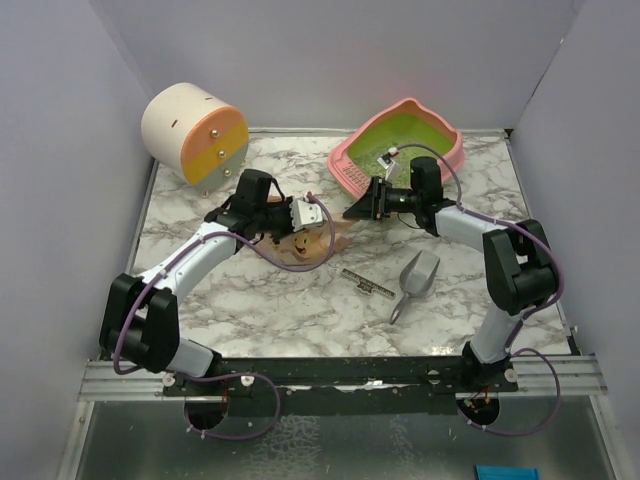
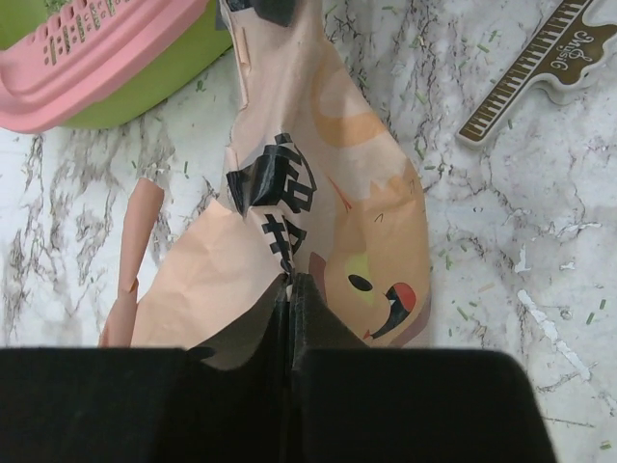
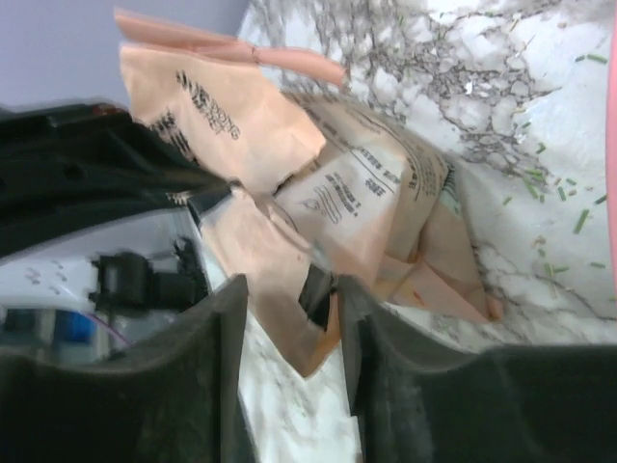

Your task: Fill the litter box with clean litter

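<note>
- Ok, litter box (image 1: 432, 128): far right part of the marble table (image 1: 250, 300), near the back wall, green inside facing up. In the top view the right arm's wrist overlaps its near rim.
- Litter (image 3: 581, 220): loose green granules scattered on the marble beside the bag. The left wrist view shows a few more around the bag and a small patch just inside the box at the frame's top corner.
- Left gripper (image 2: 291, 280): 2 fingers pressed together on the peach bag (image 2: 328, 212), with paper pinched in the seam between them. The cartoon face is printed just beside the grip point.
- Right gripper (image 3: 289, 282): narrow gap between the fingers, with a crumpled corner of the bag sitting in it. Cannot tell whether the pads actually clamp it.
- The bag is held up mid-table between the 2 grippers, crinkled, just in front of the box.
- Grey scoop (image 1: 418, 275): on the marble nearer the arm bases, right of centre, untouched.
- Dark printed strip (image 1: 367, 283): just left of the scoop, apart from it.
- Cream-and-orange cylinder (image 1: 195, 130): far left corner, on its side, well apart from both grippers.
</note>
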You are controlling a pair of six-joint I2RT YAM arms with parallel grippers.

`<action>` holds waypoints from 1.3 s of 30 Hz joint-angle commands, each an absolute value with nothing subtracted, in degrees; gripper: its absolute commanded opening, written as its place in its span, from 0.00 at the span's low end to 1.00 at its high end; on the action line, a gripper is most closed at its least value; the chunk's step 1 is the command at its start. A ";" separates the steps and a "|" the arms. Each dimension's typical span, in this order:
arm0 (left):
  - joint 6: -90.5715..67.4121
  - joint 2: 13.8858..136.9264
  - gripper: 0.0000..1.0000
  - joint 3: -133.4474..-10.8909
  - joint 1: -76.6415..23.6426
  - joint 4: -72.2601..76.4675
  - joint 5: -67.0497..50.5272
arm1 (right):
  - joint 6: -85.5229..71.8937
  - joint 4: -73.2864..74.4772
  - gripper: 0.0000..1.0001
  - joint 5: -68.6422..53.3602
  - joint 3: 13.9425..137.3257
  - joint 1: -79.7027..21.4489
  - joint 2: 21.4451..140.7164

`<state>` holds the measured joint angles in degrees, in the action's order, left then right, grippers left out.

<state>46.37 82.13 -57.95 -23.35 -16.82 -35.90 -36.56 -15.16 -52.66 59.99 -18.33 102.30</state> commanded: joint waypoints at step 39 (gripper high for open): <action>39.36 80.96 0.00 -61.25 -23.60 -7.05 -16.81 | 11.52 8.31 0.01 -22.70 63.83 -29.88 90.94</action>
